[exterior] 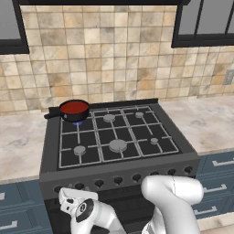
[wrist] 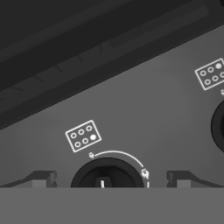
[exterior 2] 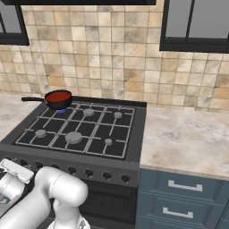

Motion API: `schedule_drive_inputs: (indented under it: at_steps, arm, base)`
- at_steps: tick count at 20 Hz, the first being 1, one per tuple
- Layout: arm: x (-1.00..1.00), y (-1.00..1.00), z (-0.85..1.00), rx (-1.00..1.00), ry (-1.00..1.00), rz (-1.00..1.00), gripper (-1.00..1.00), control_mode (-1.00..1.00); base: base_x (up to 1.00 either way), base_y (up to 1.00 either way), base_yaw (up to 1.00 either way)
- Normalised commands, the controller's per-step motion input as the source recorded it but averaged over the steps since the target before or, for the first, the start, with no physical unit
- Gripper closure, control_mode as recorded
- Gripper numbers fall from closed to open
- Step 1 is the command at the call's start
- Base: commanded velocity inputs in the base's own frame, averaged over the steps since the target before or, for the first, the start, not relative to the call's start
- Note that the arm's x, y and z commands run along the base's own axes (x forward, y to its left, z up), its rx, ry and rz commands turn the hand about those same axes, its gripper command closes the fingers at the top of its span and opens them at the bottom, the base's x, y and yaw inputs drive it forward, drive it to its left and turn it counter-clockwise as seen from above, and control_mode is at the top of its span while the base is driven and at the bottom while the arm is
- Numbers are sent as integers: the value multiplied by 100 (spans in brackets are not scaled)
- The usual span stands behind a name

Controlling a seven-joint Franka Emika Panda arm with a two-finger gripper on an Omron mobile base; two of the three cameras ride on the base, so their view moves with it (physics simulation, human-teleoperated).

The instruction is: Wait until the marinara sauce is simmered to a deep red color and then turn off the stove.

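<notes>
The marinara sauce is a deep red disc in a small black long-handled saucepan. The pan sits on the back left burner of the stove, with a small blue flame under it. My gripper is low at the left end of the stove's front panel. In the hand view the gripper is open. Its fingertips stand on either side of a black knob without touching it. A burner diagram is printed above that knob.
A second knob shows at the right edge of the hand view. More knobs line the front panel. Stone counters flank the range, with blue-grey drawers below. A tiled wall and dark windows stand behind.
</notes>
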Motion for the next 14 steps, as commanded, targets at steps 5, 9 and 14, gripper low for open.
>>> schedule_drive_inputs:
  at_steps: [5,9,14]
  arm:
    - [0,0,0,0,0,0,-100,-100]
    - [0,0,0,0,0,0,-100,-100]
    - [0,0,0,0,0,0,-100,-100]
  base:
    - [0,0,0]
    - [0,0,0]
    - [0,0,0]
